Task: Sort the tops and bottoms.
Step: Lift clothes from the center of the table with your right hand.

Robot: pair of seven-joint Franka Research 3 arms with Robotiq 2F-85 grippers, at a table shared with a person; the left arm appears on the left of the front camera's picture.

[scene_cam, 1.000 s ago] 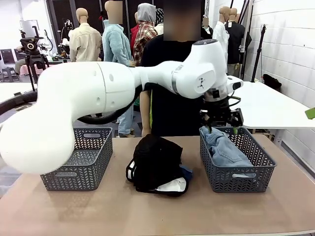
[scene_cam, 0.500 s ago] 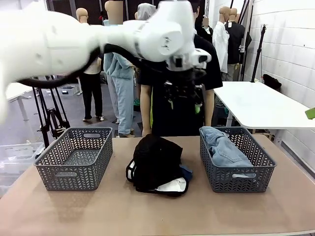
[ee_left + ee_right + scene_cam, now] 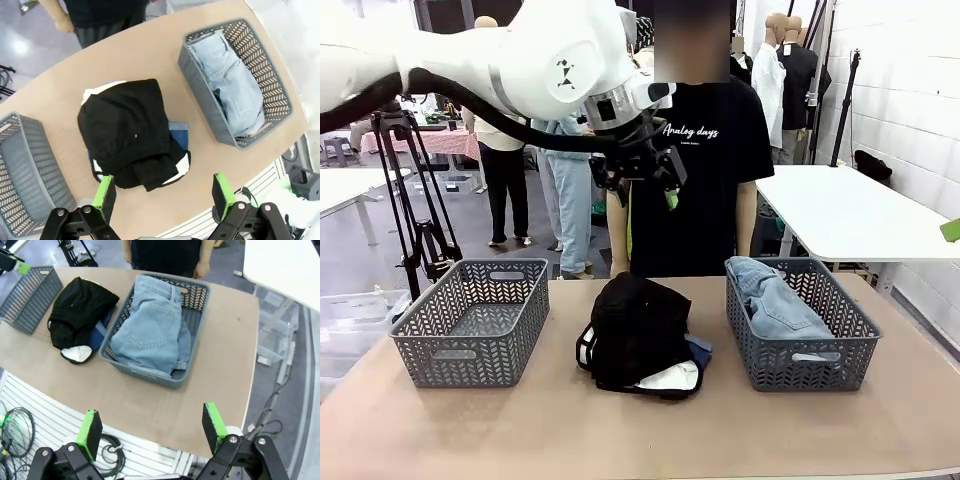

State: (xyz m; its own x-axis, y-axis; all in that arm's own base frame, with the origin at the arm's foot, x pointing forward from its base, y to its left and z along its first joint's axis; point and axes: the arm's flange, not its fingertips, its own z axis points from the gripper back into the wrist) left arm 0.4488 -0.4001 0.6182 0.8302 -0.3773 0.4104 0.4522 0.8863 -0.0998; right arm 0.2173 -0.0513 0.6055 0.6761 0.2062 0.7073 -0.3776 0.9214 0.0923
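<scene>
So the left tool (image 3: pixel 642 178) is seen hung up high over the counter (image 3: pixel 620 430), right in front of the person (image 3: pixel 720 150) standing at the far side. Its jaws are spread wide and nothing is gripped. In its wrist view the green fingertips (image 3: pixel 105 192) are seen well apart, with the clothes pile straight below. The right tool (image 3: pixel 152 426) is likewise left released, nothing between its pads, and it's looked down from above the counter's near edge. In the middle of the counter the black top (image 3: pixel 125 125) is bunched on top of the pile, with the white top (image 3: pixel 672 377) poking out underneath and the darker denim bottoms (image 3: pixel 179 135) sticking out toward the right basket (image 3: pixel 840 360). The light blue denim bottoms (image 3: pixel 775 305) are lying inside that basket. The left basket (image 3: pixel 470 340) is parked on the other side of the pile.
</scene>
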